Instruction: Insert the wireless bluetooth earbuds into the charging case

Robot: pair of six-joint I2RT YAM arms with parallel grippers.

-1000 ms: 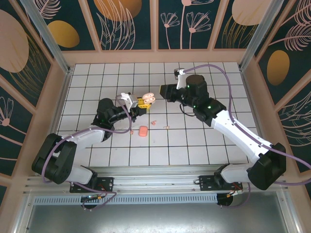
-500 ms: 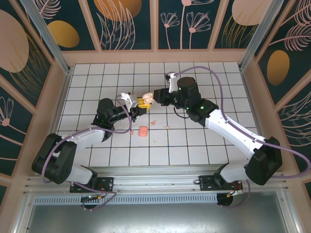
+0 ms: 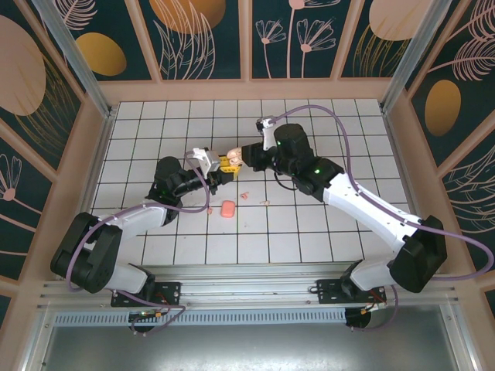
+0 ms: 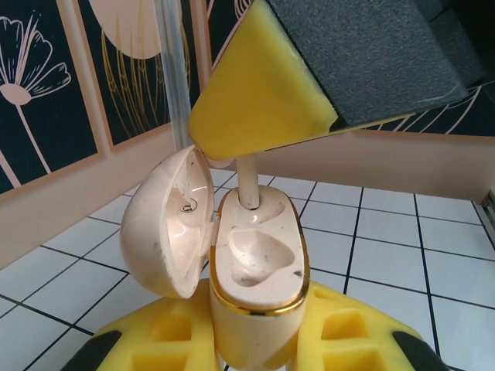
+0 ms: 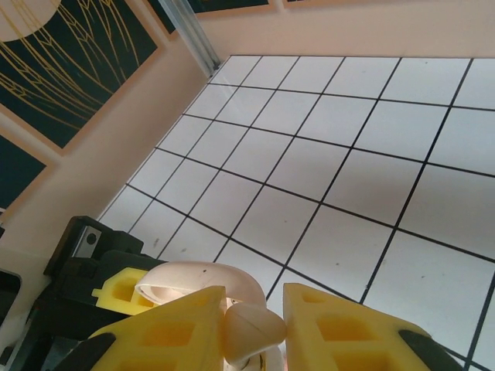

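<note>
My left gripper is shut on the cream charging case, which it holds upright above the tiles with its lid swung open to the left. The near well is bare. My right gripper is shut on a pale-pink earbud, directly over the case. The earbud's stem reaches down into the far well. In the top view both grippers meet at the case, the left gripper coming from the left and the right gripper from the right. Three more tiny pink earbuds lie on the tiles.
A salmon-pink rounded box lies on the white tiled floor just in front of the left gripper. Peach walls enclose the floor on three sides. The right arm's purple cable arcs over the back right.
The right gripper has moved left with the earbud, from close by to directly over the open case. The left arm and the case have stayed still.
</note>
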